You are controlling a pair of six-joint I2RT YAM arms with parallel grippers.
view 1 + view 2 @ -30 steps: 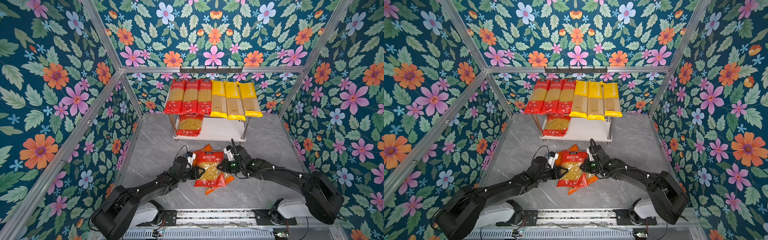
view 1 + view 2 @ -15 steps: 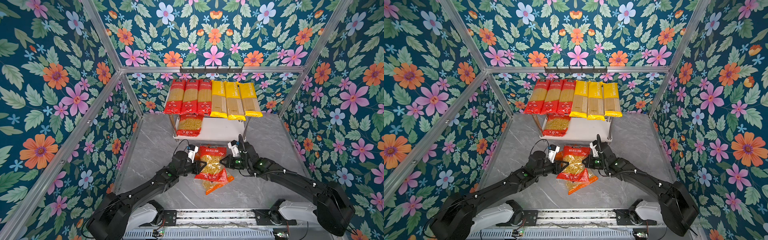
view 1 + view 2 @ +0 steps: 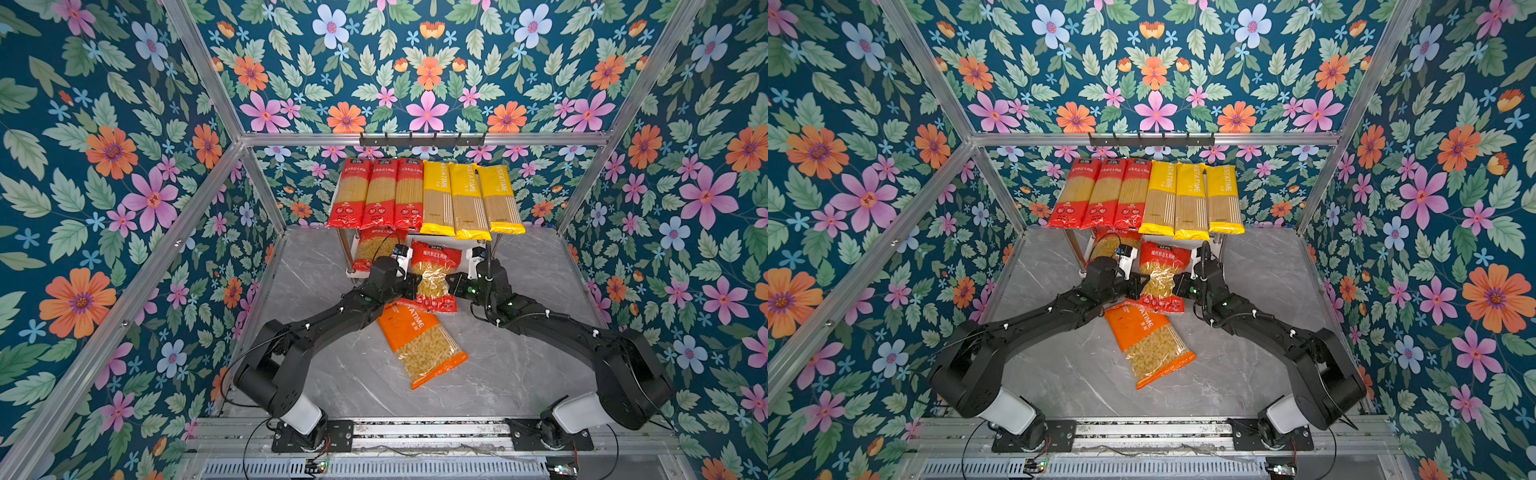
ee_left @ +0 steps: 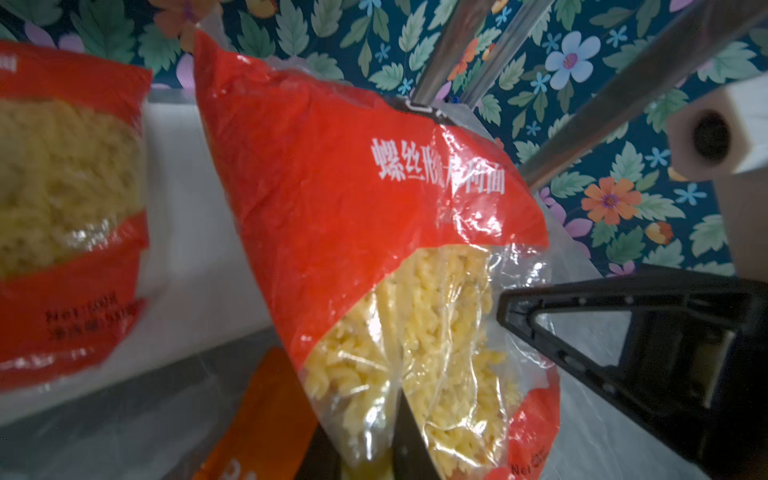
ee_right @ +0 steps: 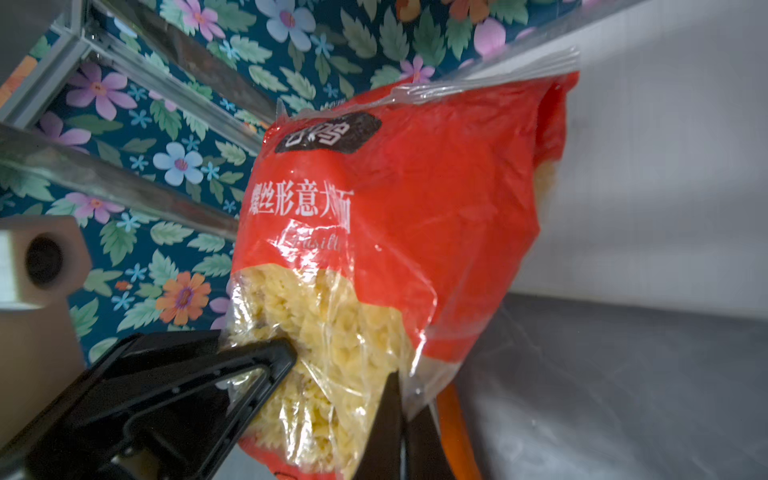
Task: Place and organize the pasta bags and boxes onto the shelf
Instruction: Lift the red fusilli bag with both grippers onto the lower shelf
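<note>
- The red pasta bag (image 3: 434, 277) has come up off the table (image 3: 519, 374) within the last second. It now hangs upright in the air just in front of the shelf (image 4: 187, 232), at about the height of the lower board.
- The left gripper (image 3: 412, 286) and right gripper (image 3: 451, 286) each pinch one side of the bag at its clear window. Both wrist views show the film bunched between closed fingers, and the left one tightened only moments ago.
- A second ago this bag lay on top of the orange bag (image 3: 420, 347). That one is now uncovered and flat on the table, its upper corner still just under the lifted bag.
- Another red bag (image 3: 374, 249) already sits on the lower board, with bare white board beside it where the held bag looks likely to go.
- Above, the red spaghetti packs (image 3: 378, 199) and yellow spaghetti packs (image 3: 467, 199) fill the top board unchanged, so two bags remain.
</note>
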